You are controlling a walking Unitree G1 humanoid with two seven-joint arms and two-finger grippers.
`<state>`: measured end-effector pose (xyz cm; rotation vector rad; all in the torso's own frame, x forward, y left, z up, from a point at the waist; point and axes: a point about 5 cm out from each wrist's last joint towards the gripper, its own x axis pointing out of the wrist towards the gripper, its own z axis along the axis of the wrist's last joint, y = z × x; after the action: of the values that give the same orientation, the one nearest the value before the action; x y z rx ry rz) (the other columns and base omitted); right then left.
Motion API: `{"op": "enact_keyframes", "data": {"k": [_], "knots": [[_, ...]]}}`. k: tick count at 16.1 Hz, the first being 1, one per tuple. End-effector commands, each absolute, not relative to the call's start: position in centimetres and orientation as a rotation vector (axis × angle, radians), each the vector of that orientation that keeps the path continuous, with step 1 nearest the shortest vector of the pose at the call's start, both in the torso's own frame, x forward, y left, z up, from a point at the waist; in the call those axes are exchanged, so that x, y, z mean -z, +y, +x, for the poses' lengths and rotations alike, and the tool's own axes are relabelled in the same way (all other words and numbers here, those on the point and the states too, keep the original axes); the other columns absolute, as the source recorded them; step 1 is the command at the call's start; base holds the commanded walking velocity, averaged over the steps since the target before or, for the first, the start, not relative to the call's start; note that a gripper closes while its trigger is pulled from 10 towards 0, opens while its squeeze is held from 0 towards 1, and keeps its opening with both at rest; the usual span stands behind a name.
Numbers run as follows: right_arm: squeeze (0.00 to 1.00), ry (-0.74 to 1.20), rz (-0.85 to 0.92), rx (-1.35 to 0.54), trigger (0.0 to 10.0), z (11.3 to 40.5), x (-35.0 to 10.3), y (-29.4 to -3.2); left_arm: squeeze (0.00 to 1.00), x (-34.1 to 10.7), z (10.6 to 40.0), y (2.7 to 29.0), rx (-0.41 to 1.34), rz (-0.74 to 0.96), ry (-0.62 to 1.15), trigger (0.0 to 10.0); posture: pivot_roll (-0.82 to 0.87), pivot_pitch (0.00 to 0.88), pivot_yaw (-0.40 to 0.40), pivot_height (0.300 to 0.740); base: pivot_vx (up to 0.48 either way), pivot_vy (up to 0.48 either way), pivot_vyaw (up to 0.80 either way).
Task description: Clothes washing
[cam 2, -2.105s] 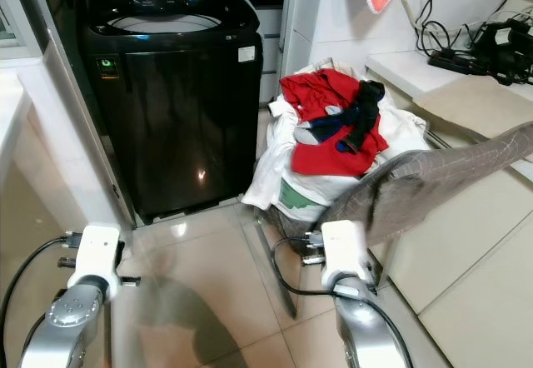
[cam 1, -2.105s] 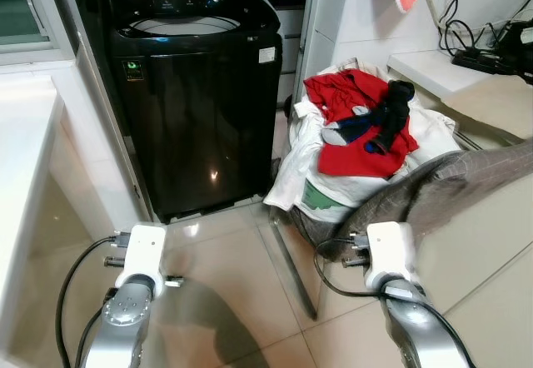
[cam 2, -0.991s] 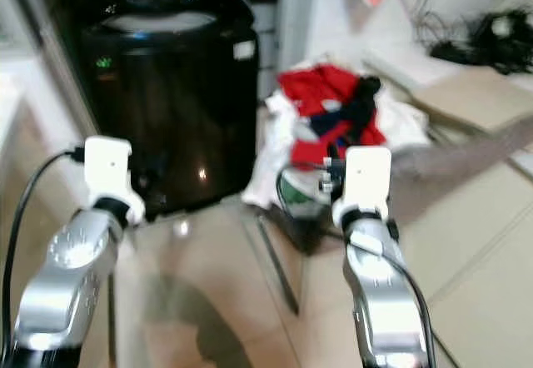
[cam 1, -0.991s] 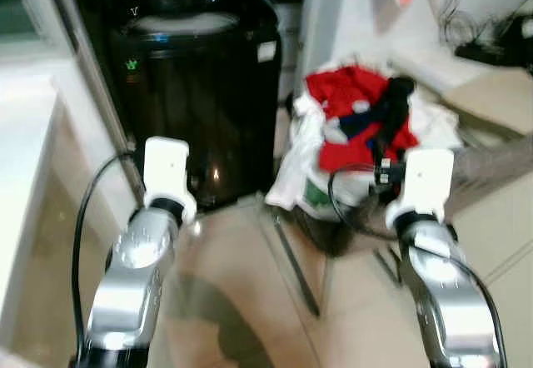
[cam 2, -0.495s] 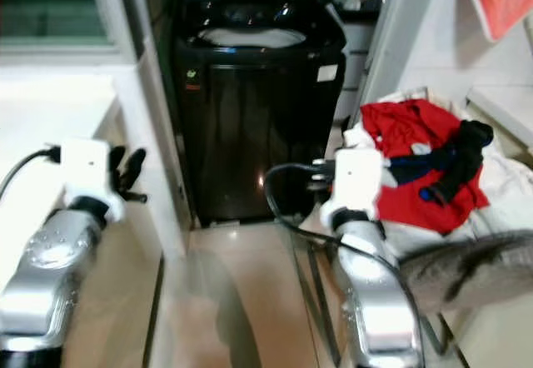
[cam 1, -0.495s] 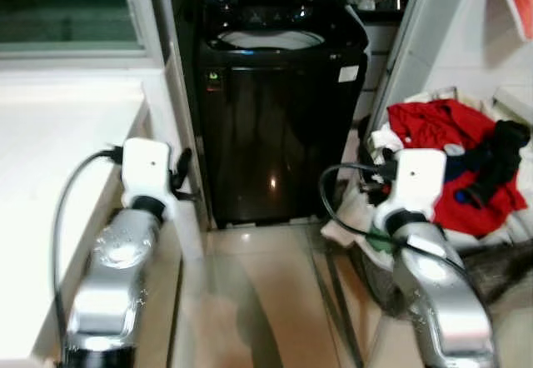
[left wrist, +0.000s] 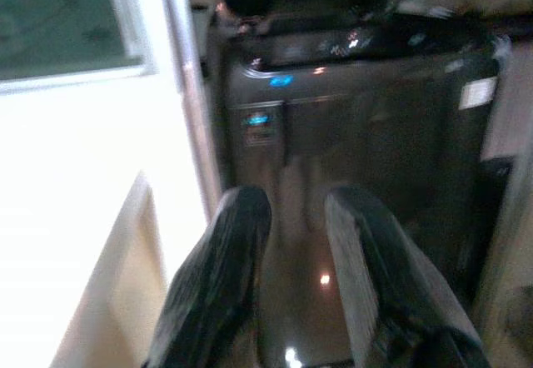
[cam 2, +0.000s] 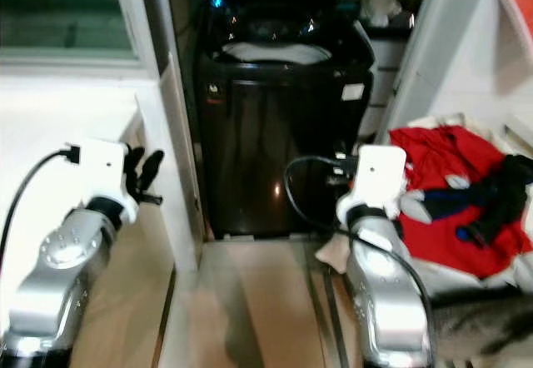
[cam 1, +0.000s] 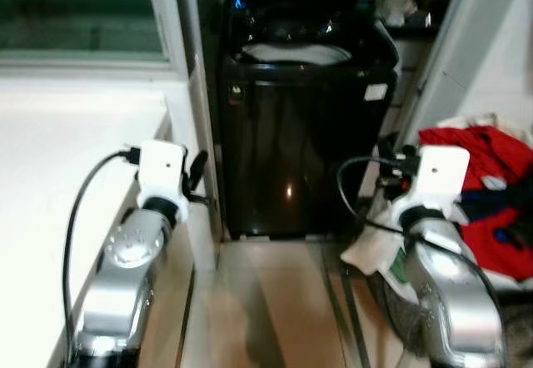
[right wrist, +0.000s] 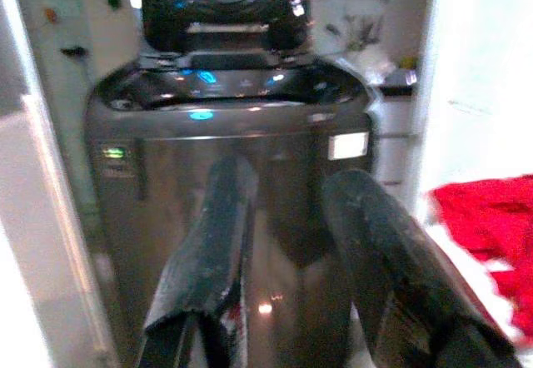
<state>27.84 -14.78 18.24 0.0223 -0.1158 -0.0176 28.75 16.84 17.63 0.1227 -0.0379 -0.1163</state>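
A black top-loading washing machine (cam 1: 306,126) stands straight ahead with its lid up and its pale drum rim showing. A heap of clothes (cam 2: 454,195), mostly red with dark and white pieces, lies to its right on a grey chair. My left gripper (left wrist: 291,218) is raised at the left beside a white pillar, open, with nothing between its fingers (cam 1: 196,168). My right gripper (right wrist: 287,197) is raised at the right, in front of the heap, open and empty. Both wrist views look at the machine's front panel (right wrist: 229,160).
A white counter (cam 1: 67,143) runs along the left under a dark window (cam 1: 75,10). A white pillar (cam 1: 198,160) stands between counter and machine. A white wall panel (cam 1: 475,52) rises on the right. Beige floor tiles (cam 1: 266,301) lie before the machine.
The camera has swung left and closer, so the machine sits centred and the clothes heap has slid to the right edge. Both arms have risen from low to pointing at the machine.
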Motion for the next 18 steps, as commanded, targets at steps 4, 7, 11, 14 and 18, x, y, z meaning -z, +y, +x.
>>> {"op": "enact_keyframes", "data": {"k": [4,7,11,14,18], "knots": [[0.0,-0.111,0.014,0.053,10.0,27.9,-18.3,-15.8,0.38,-18.1,29.1,16.3,0.126,0.117,-0.049,10.0,-0.03,0.0,-0.017,0.74,0.46,0.0,-0.8],[0.0,-0.113,0.012,0.055,10.0,27.9,-18.4,-15.8,0.38,-18.2,29.2,16.4,0.125,0.117,-0.05,10.0,-0.03,0.0,-0.017,0.74,0.461,0.0,-0.8],[0.0,-0.096,-0.002,0.069,10.0,28.0,-18.3,-15.9,0.38,-18.5,29.5,16.9,0.109,0.11,-0.058,10.0,-0.03,0.0,-0.011,0.74,0.461,0.0,-0.17],[0.0,-0.11,-0.031,0.114,10.0,28.0,-18.5,-16.3,0.37,-18.6,29.5,16.9,0.108,0.112,-0.061,10.0,-0.03,0.0,-0.01,0.74,0.461,0.0,0.0],[0.0,-0.106,-0.06,0.153,10.0,27.9,-18.4,-16.7,0.34,-18.8,29.7,16.6,0.129,0.092,-0.074,10.0,-0.04,0.0,-0.005,0.74,0.411,0.0,0.0]]}}
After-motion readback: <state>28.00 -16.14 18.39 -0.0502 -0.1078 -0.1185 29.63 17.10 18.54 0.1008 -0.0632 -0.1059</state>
